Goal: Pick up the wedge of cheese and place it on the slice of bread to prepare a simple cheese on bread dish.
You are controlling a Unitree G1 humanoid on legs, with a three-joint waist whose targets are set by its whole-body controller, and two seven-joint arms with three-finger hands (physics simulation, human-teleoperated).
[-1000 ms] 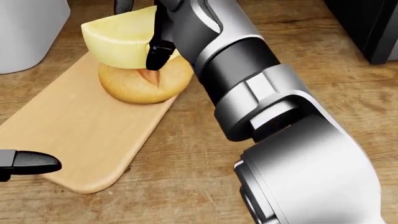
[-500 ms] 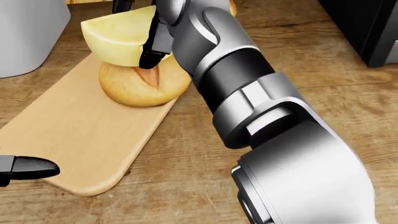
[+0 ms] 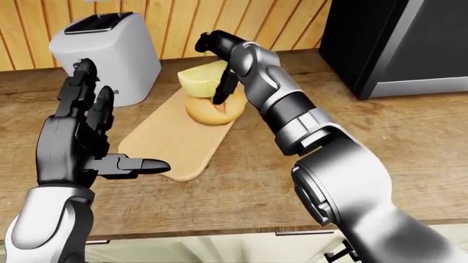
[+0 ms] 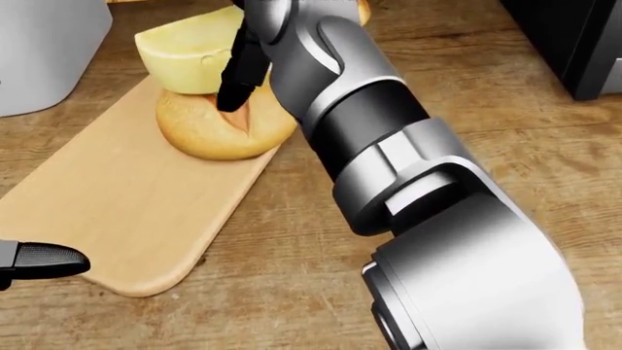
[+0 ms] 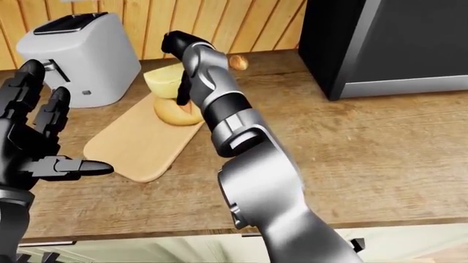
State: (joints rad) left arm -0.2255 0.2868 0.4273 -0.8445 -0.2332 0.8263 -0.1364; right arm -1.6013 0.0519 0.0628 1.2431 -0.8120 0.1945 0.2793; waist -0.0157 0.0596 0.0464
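The yellow wedge of cheese [image 4: 189, 51] lies on top of the round slice of bread [image 4: 209, 127], at the far end of a wooden cutting board [image 4: 117, 211]. My right hand [image 3: 217, 61] hangs over the cheese's right side. One black finger [image 4: 236, 84] points straight down along the wedge onto the bread, and the fingers look open rather than closed round it. My left hand [image 3: 95, 131] is held up open, fingers spread, to the left of the board and apart from it. Only its fingertip [image 4: 44, 261] shows in the head view.
A white toaster [image 3: 110, 55] stands left of the board against the wooden wall. A large black appliance [image 3: 402, 44] fills the top right. A small brown roll [image 5: 237, 62] lies behind my right arm. The counter's edge [image 3: 219, 233] runs along the bottom.
The finger that was hooked under the cheese has straightened. The wedge has settled lower onto the bread and shifted slightly right. The left hand has barely moved.
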